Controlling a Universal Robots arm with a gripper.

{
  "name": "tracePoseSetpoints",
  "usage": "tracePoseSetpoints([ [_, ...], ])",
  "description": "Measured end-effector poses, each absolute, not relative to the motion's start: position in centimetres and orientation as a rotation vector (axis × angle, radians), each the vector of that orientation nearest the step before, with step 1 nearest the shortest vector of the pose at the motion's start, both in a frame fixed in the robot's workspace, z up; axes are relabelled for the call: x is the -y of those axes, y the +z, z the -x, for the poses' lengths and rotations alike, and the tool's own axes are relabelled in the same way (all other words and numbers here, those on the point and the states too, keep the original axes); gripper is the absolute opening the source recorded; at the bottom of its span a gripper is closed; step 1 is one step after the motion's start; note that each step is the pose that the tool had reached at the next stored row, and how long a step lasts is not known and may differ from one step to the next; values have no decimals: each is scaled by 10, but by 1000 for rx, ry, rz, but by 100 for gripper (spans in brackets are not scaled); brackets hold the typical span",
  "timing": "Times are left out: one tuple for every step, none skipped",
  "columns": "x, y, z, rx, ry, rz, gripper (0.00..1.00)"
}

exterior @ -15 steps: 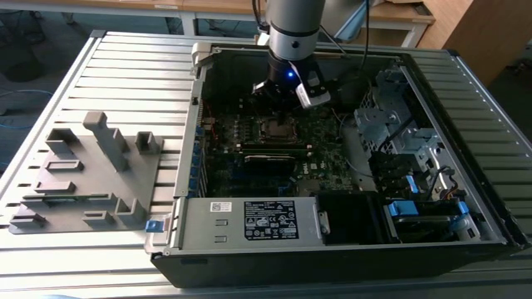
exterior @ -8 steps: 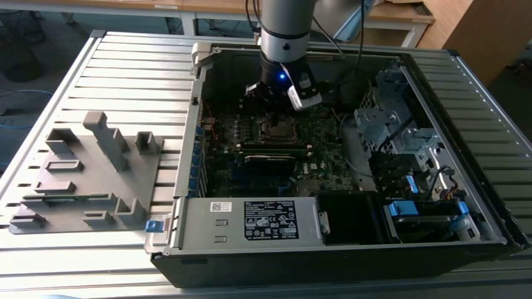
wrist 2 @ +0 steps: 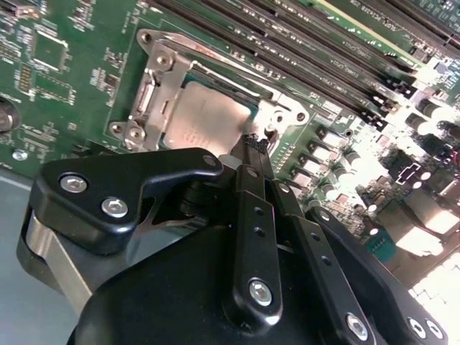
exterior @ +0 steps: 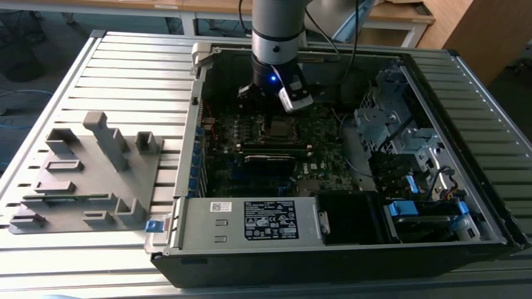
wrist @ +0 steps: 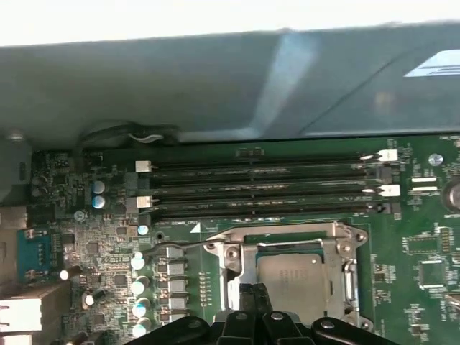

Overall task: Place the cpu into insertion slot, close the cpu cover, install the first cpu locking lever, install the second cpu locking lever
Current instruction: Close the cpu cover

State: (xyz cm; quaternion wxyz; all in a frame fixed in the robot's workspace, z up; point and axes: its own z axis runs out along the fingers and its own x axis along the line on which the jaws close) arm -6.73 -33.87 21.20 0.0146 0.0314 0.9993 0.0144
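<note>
Gripper (wrist 2: pixel 253 144) pinched narrow with nothing clearly held, tips at the near edge of the closed cpu cover (wrist 2: pixel 149 97), cpu (wrist 2: pixel 208 118) lying just beyond under it.

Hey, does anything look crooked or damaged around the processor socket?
Nothing stands out. The cpu lies flat and square, the cpu cover is down around it, and the gripper is at one corner.
</note>
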Motion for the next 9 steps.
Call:
tracePoseSetpoints([
  [339,211,68,-3111,45,-98,11],
  [339,210,69,-3111,44,-98,11],
  [339,210,69,-3111,44,-98,11],
  [339,210,69,-3111,44,-98,11],
  [339,210,69,-3111,44,-97,11],
  [339,210,69,-3111,44,-98,11],
  [339,210,69,-3111,44,-97,11],
  [339,209,69,-3110,45,-98,11],
  [339,208,70,-3110,44,-98,11],
])
